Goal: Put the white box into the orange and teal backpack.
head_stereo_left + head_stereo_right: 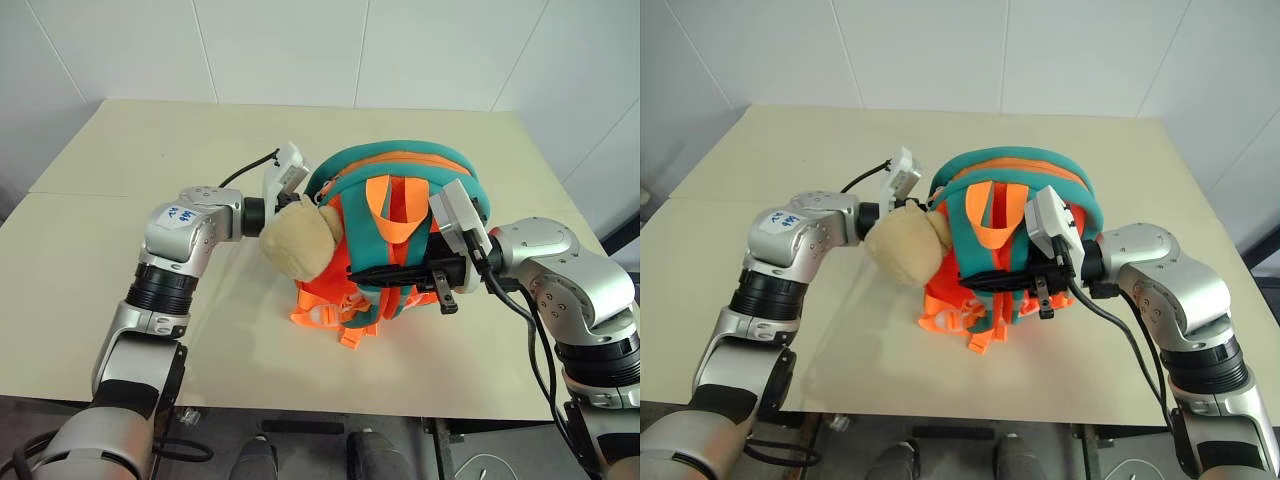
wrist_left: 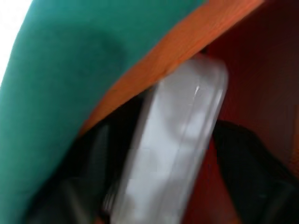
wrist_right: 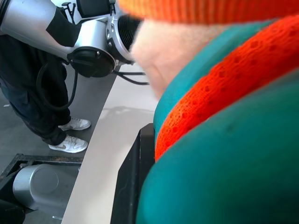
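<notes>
Nearest the robot, orange webbing straps (image 1: 335, 315) spill loose onto the cream table (image 1: 90, 250) at the foot of the orange and teal backpack (image 1: 400, 185), which stands roughly upright mid-table with its strap side facing the camera. Right gripper (image 1: 400, 273) reaches in level from the right, black fingers pinched tight on the teal shoulder straps low on the pack's front; right wrist view has teal fabric and orange mesh pressed right against one black finger (image 3: 133, 182). Tan plush toy (image 1: 298, 238) hangs off the pack's left side, touching the left forearm. Left gripper (image 2: 154, 196) goes in past the plush at the pack's upper left opening; fingertips hidden in head views. In left wrist view the white box (image 2: 173, 149) sits inside the orange interior, under the teal rim, long axis running away from the wrist deeper into the pack. Dark fingers (image 2: 247, 163) stand either side of it, spread; contact with box cannot be told. Far table edge meets white wall panels.
</notes>
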